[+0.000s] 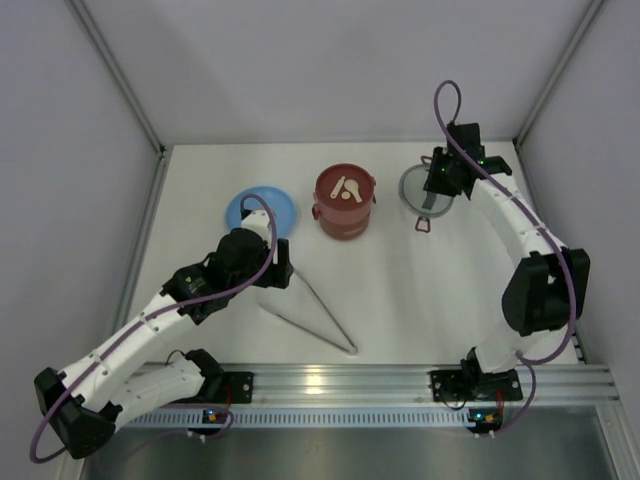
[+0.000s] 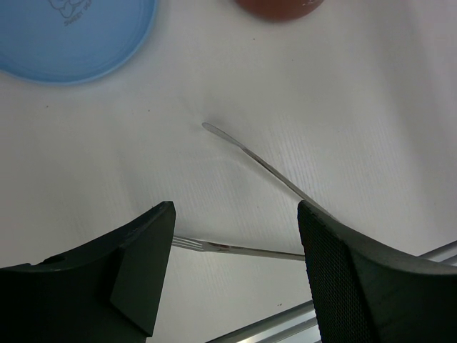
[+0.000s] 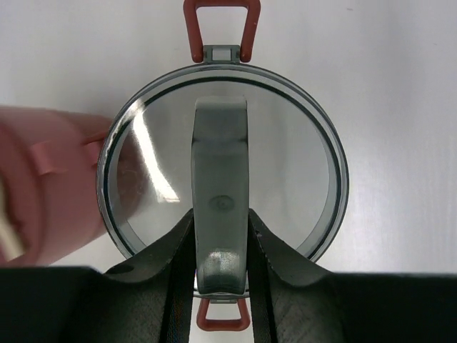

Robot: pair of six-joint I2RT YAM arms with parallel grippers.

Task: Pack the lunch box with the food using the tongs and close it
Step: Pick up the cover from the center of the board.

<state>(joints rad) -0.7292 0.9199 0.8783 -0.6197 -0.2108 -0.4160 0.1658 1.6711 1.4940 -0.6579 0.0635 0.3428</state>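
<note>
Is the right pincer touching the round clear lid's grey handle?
Touching. Right wrist view: the right pincer squeezes the round clear lid's grey handle from both sides.

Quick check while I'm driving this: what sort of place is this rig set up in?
Most likely a lab test booth rather than a real kitchen: plain pale panel walls box in a white table, and an aluminium mounting rail runs along its near edge.
</note>
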